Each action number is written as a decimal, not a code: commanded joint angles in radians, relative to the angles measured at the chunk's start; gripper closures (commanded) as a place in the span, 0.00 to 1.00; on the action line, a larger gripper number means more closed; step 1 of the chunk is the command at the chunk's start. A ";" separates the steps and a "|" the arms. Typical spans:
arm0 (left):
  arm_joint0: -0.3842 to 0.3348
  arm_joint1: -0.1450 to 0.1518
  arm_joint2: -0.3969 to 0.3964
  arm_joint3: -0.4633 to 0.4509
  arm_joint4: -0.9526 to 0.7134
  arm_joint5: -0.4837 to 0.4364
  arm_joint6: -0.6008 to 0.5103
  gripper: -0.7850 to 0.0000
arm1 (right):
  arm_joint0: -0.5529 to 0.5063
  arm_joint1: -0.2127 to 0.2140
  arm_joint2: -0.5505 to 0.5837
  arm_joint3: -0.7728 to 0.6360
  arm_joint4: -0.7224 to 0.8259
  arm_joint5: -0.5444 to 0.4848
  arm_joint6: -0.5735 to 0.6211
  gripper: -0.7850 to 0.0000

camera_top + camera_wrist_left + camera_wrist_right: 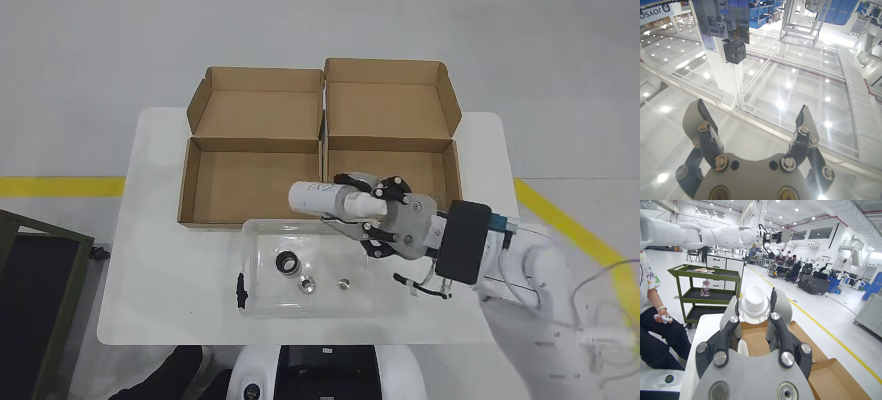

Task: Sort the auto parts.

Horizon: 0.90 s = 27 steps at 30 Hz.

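Note:
My right gripper is shut on a white cylindrical part and holds it lying level above the near edge of the right cardboard box, beside the clear bin. In the right wrist view the part sits end-on between the right gripper's fingers, with the box's brown floor below. The bin holds a black ring and two small metal pieces. My left gripper is open, holds nothing and points up at the ceiling; it appears raised high and far off.
A second open cardboard box stands left of the first, both at the back of the white table. A green cart stands on the floor beyond the table's left side.

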 commanded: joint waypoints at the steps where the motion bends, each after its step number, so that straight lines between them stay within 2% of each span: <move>1: 0.000 0.000 0.000 0.000 0.000 0.000 0.000 0.00 | -0.004 0.002 0.013 -0.008 0.004 0.001 -0.007 1.00; 15: 0.000 0.000 0.000 0.000 0.000 0.000 0.000 0.00 | -0.037 0.006 0.056 -0.037 -0.008 0.003 -0.089 1.00; 20: 0.000 0.000 0.000 0.000 0.000 0.000 0.000 0.00 | -0.036 0.009 0.042 -0.028 -0.058 -0.009 -0.065 1.00; 27: 0.000 0.000 0.000 0.000 0.000 0.000 0.000 0.00 | -0.050 0.006 -0.014 0.036 -0.152 0.044 -0.043 1.00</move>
